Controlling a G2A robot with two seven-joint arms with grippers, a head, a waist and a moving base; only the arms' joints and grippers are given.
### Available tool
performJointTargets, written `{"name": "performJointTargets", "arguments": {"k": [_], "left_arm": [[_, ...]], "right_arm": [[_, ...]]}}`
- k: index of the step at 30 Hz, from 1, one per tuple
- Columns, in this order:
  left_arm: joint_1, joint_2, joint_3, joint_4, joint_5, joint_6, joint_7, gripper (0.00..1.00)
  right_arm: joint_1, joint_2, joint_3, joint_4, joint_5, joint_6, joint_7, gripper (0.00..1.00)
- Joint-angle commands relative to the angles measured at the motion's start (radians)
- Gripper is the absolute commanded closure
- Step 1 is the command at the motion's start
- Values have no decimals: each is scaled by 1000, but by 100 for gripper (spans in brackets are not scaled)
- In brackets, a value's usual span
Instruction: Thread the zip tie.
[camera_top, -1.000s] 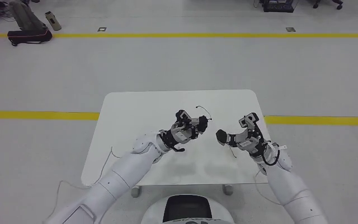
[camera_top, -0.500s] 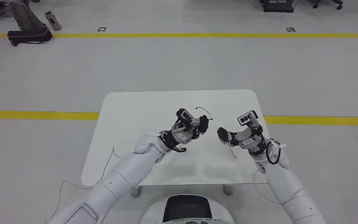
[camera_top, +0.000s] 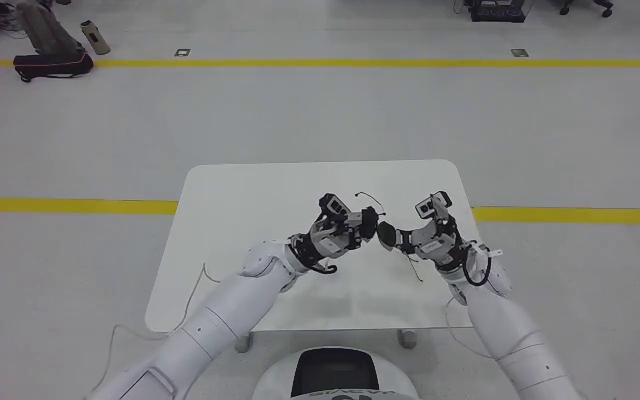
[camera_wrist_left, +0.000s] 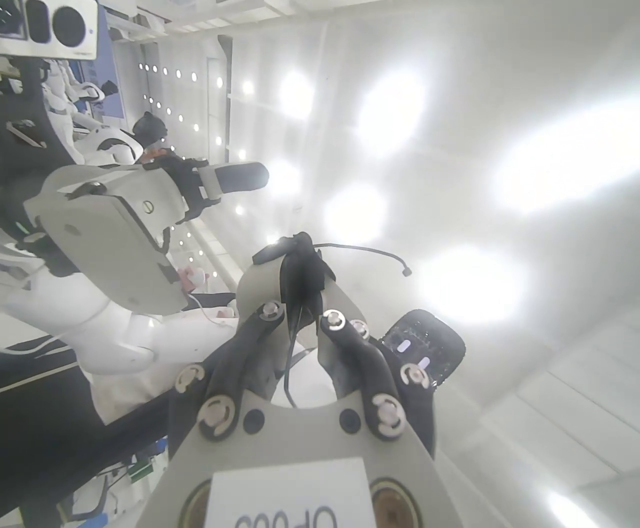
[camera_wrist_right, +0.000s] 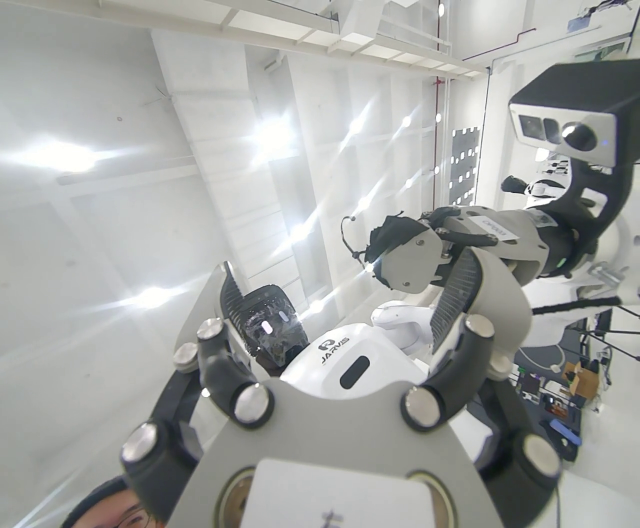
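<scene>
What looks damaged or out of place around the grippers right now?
The black thing held at the tip of the left gripper looks ragged and frayed at its edges, with the zip tie sticking out of it. Nothing else stands out.

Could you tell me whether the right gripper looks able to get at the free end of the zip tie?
Probably yes: the right gripper is open and close to the left gripper, which is shut on the zip tie, and the tie's free end sticks out into open air, unobstructed.
</scene>
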Motion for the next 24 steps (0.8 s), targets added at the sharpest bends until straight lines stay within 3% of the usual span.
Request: {"name": "performJointTargets", "arguments": {"k": [1, 14, 17, 22, 23, 24], "left_arm": [[0, -2, 0, 3, 7, -10, -3, 100], [1, -4, -2, 5, 14, -20, 2, 100], [10, -1, -9, -9, 58, -19, 43, 100], [29, 4, -32, -16, 69, -13, 49, 100], [32, 4, -36, -19, 69, -13, 49, 100], [35, 4, -39, -21, 68, -12, 49, 100]], "right_arm": [[2, -2, -3, 2, 24, 18, 17, 0], [-5, -7, -2, -33, 20, 21, 28, 0], [-4, -8, 0, -33, 18, 25, 34, 0], [-2, -12, 4, -25, 13, 20, 34, 0], [-2, -12, 5, -24, 12, 18, 34, 3], [-2, -13, 6, -22, 11, 16, 34, 15]]}}
